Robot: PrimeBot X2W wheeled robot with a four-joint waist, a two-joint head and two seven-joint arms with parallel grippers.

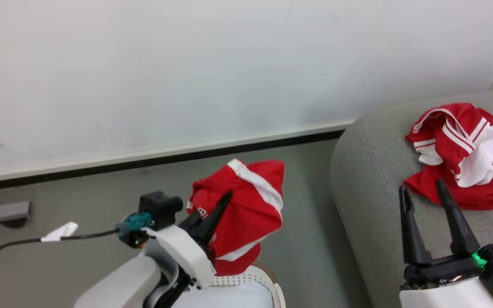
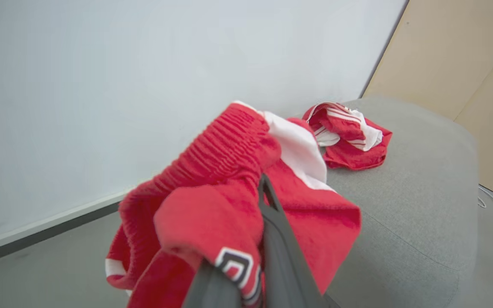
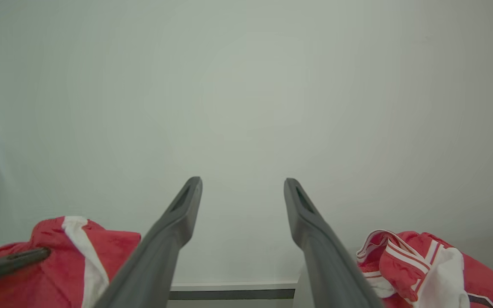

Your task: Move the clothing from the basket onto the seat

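**Left gripper [image 1: 228, 196] clamped on red garment [image 1: 253, 214]; right gripper [image 1: 422, 186] empty**

The left gripper's jaws are pressed fully together on the red garment. The fabric bunches around the dark fingers [image 2: 280, 239] and hangs from them. A white stripe and part of a black numeral are visible on it.

The garment is raised above the basket [image 1: 268, 277]. A perforated corner of the basket with its brown rim is visible at the bottom of the head view. The hem may be touching the rim; I cannot tell.

A second red garment [image 1: 464, 158] lies crumpled on the grey seat [image 1: 370, 192], to the right of the basket.

The right gripper's fingers are spread wide with nothing between them. It is over the seat, its tips just short of the second red garment.

A white wall [image 1: 186, 64] is behind and a grey floor [image 1: 306, 192] lies below.
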